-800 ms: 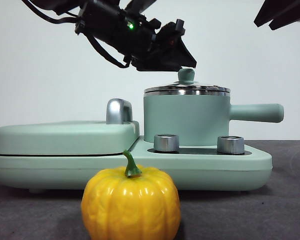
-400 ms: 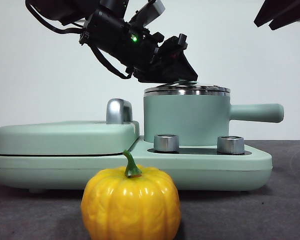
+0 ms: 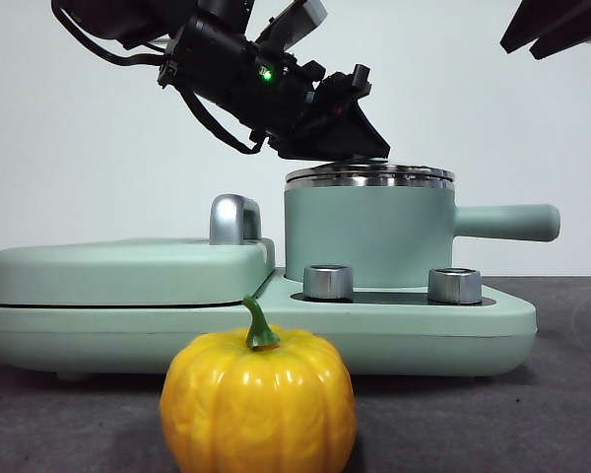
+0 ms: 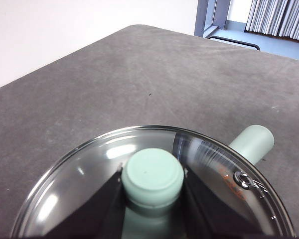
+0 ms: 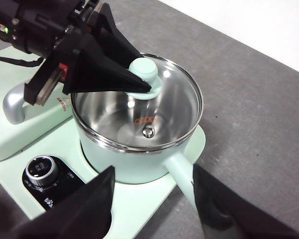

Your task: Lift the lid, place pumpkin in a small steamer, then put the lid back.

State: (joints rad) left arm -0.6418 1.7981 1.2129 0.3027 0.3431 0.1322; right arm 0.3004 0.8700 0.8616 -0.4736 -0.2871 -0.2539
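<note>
gray tabletop (image 4: 114,74), white wall (image 3: 98,177)

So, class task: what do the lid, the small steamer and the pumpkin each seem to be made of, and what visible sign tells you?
The lid: clear glass by the look, since the pot's inside shows through; shiny metal rim, matte mint knob, likely plastic.
The small steamer: matte mint outside, material unclear; the inside looks like polished steel, mirror-bright.
The pumpkin: probably plastic, glossy with sharp highlights.
The left claw sits around the knob.
</note>
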